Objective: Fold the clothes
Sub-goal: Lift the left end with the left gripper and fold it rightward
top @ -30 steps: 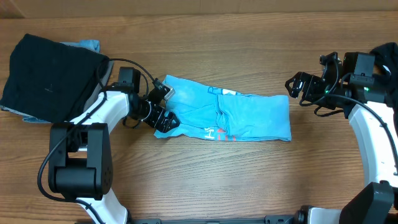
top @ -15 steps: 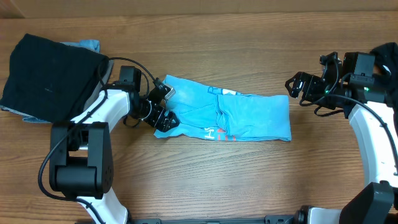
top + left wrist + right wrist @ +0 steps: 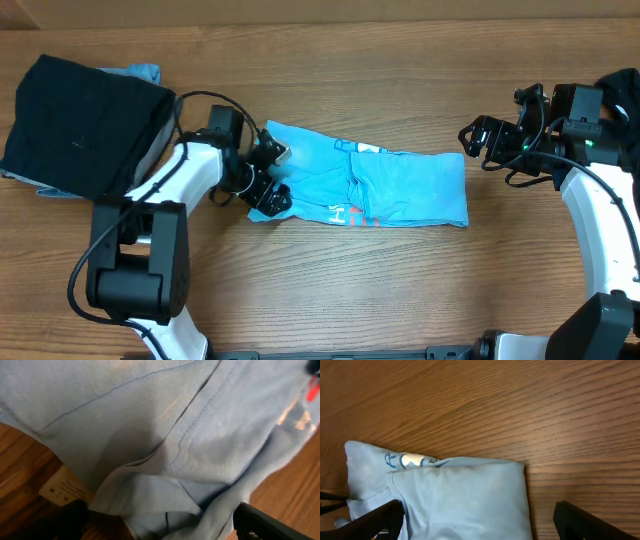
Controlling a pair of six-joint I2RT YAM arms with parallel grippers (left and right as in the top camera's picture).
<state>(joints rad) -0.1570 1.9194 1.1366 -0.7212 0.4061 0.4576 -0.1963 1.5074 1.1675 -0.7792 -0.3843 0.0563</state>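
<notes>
T-shirt [image 3: 400, 185] end partly beneath spread left tool [image 3: 272, 177].

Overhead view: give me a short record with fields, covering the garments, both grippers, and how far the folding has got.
Blue T-shirt: folded into a long strip, lying flat in the middle
Black garment: piled at the left side, apart from the shirt
Left gripper: open, straddling the shirt's left end
Right gripper: open, just off the shirt's right end, holding nothing
Folding: partly done; strip not yet folded end to end
</notes>
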